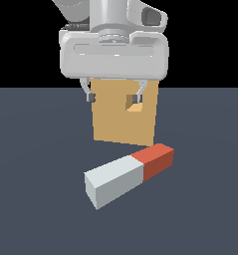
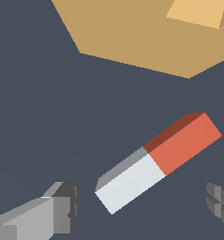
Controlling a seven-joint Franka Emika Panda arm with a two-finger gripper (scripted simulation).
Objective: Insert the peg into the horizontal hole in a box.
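Note:
The peg (image 1: 128,175) lies flat on the dark floor, a pale grey-white bar with a red end pointing toward the exterior view's right and toward the box. In the wrist view the peg (image 2: 158,161) lies diagonally between the two fingers (image 2: 57,211). The tan box (image 1: 124,114) stands behind the peg, with its small square hole (image 1: 133,103) in the facing side, partly behind a fingertip. My gripper (image 1: 114,97) hangs open well above the peg, in front of the box, holding nothing. The box (image 2: 141,37) fills the far part of the wrist view.
A dark blue-grey floor (image 1: 36,199) spreads around the peg and box. Nothing else stands on it.

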